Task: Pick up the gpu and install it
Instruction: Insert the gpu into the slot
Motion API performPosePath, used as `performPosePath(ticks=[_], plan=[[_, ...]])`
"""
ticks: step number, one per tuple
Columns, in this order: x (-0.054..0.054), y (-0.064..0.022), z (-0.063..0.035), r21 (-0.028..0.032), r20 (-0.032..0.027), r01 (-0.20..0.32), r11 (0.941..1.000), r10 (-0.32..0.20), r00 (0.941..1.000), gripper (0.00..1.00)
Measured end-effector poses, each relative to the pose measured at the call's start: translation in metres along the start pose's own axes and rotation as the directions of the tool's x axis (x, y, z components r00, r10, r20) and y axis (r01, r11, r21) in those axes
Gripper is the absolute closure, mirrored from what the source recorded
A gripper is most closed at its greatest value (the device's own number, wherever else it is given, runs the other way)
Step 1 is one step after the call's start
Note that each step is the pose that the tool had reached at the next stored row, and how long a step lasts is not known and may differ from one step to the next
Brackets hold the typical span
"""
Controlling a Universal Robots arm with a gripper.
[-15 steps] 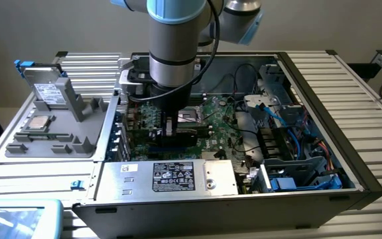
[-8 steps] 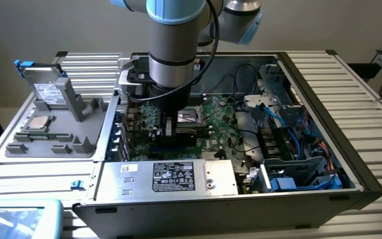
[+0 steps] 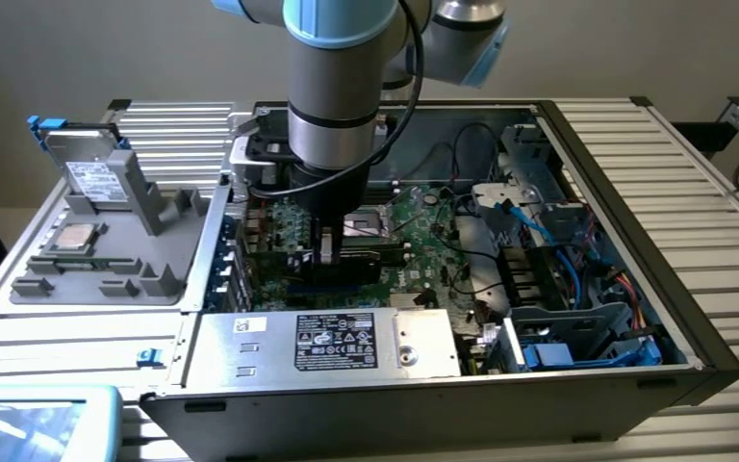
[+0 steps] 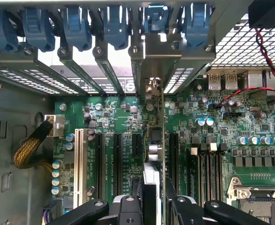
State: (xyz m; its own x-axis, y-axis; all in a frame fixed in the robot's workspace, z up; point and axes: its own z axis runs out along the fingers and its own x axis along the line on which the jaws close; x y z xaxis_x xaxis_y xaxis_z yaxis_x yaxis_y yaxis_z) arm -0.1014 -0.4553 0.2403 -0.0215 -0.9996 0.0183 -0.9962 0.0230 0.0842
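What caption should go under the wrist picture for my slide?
The end effector grips the gpu edge-on over the green motherboard, its metal bracket among the rear slot covers.

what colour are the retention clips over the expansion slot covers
Blue retention clips, best seen in the wrist view.

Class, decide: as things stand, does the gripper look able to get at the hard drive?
Probably not: the gripper is down inside the case, shut on the gpu; the hard drive stands outside it.
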Motion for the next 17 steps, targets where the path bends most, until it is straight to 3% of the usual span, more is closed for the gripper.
performPosePath(ticks=[13,17], plan=[[0.0,0.0005,-0.0001,0.0003,0.0004,0.0,1.0,0.0,1.0,0.71],[0.0001,0.0008,-0.0027,-0.0035,0.0001,0.0,1.0,0.0,1.0,0.71]])
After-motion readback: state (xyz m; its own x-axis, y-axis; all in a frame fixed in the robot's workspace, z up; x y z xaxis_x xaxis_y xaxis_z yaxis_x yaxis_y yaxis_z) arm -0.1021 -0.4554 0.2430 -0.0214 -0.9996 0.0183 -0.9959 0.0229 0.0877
